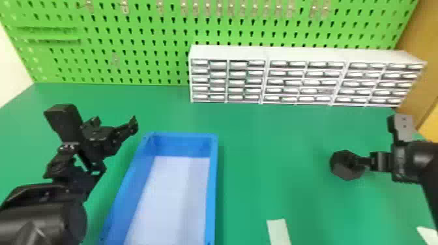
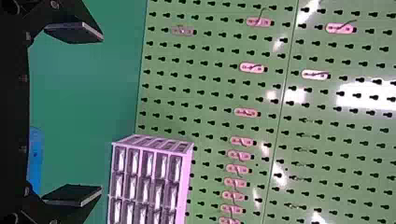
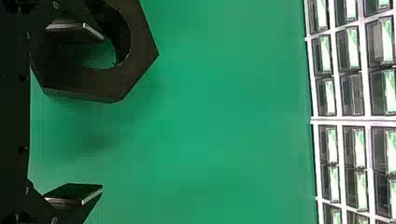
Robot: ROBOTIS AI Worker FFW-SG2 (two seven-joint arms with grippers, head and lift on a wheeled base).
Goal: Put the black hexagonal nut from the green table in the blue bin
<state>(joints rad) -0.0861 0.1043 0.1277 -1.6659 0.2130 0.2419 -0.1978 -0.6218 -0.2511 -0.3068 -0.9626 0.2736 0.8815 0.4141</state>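
Facing the wrist camera hole-on, black hexagonal nut (image 1: 346,173), right end effector (image 1: 364,161) spread open

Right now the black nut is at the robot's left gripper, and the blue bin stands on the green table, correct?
No: the nut is at the right gripper, not the left gripper, as the right wrist view shows. The blue bin stands on the green table.

nut (image 1: 346,175): black, at black right gripper (image 1: 363,161) | bin (image 1: 212,185): blue, pale floor (image 1: 172,198) | table (image 1: 277,136): green | pegboard (image 1: 146,55): green, dark slot rows
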